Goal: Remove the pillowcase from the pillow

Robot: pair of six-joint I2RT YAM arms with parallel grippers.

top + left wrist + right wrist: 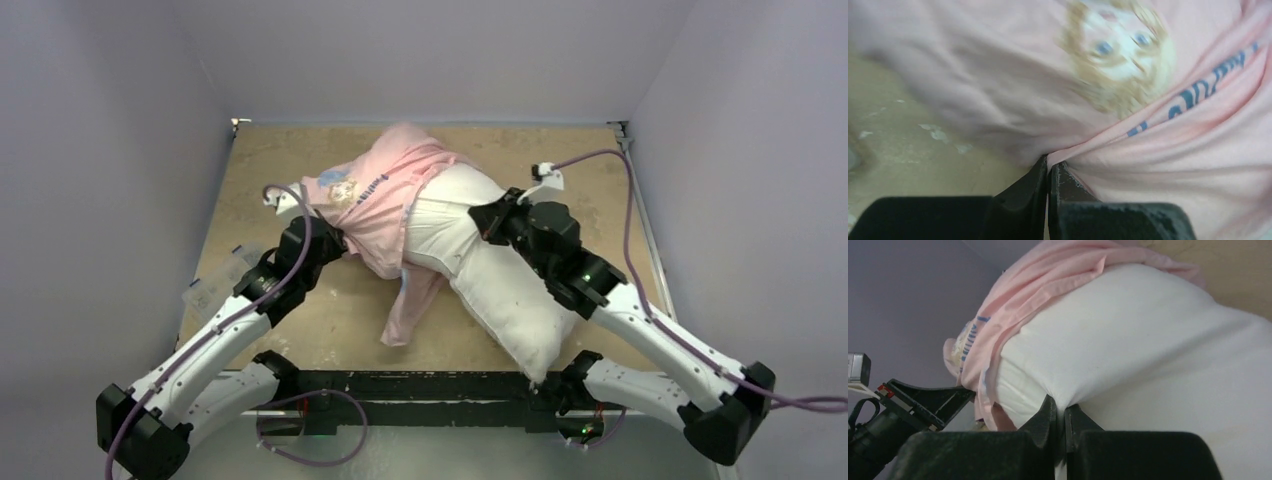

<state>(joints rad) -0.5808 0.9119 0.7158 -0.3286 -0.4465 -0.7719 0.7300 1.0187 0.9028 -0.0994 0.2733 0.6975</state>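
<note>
The pillowcase [375, 200] shows its pale pink reverse with blue script and a cartoon face. It covers the far end of the pillow, and a loose tail hangs toward the near edge. The white pillow [505, 280] lies diagonally, its near half bare. My left gripper [338, 240] is shut on a pinch of the pillowcase [1148, 150] at its left side; the jaws [1052, 167] meet on a pink fold. My right gripper [490, 222] is shut on the pillow's white cover [1148, 350], the fingers [1060, 412] pinching a pucker.
The tan table [290, 320] is walled on three sides by grey panels. A black bar [400, 385] runs along the near edge between the arm bases. Purple cables loop from both wrists. The left arm shows in the right wrist view [908, 405].
</note>
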